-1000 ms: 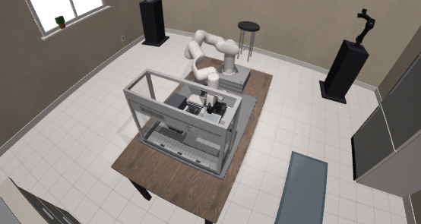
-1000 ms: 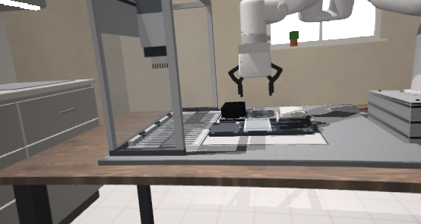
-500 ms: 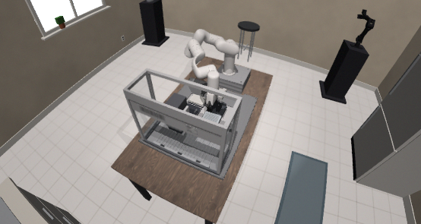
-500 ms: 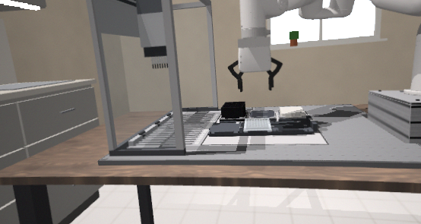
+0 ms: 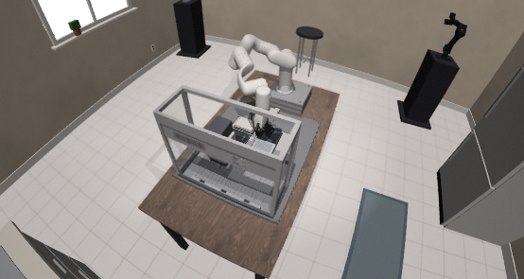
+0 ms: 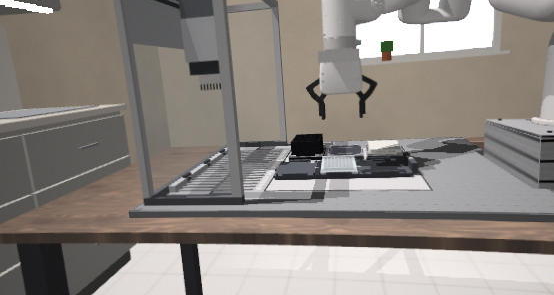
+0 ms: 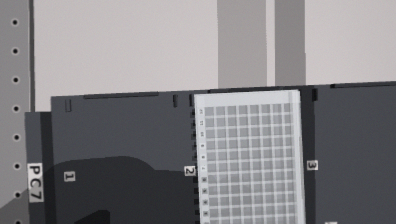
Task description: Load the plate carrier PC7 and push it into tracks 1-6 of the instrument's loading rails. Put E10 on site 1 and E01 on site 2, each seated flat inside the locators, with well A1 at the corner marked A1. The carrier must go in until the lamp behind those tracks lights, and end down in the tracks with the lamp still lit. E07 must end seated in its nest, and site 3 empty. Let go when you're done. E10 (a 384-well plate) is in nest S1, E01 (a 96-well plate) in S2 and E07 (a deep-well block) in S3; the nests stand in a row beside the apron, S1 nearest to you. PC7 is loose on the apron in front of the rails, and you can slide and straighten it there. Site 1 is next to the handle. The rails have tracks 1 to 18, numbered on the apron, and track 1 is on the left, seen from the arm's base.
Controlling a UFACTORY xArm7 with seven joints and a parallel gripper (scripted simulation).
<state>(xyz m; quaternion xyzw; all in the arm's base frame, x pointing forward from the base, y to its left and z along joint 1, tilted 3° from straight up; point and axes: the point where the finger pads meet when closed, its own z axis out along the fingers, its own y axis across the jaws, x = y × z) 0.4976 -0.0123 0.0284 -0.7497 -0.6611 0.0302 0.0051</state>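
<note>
The arm [image 6: 340,18] is glossy white, built of rounded cylindrical links with smooth elbow joints. Its boxy white gripper [image 6: 341,102] carries two thin black angled fingers [image 6: 321,108].

Dark grey flat plate carrier labelled PC7 [image 7: 125,145] lying loose on the pale apron before the rails, site 1 bare, site 3 bare. White 96-well plate [image 7: 250,160] seated flat on site 2. Black deep-well block [image 6: 306,144] upright in its nest beyond the carrier; cream 384-well plate [image 6: 383,146] in the nearest nest.
</note>
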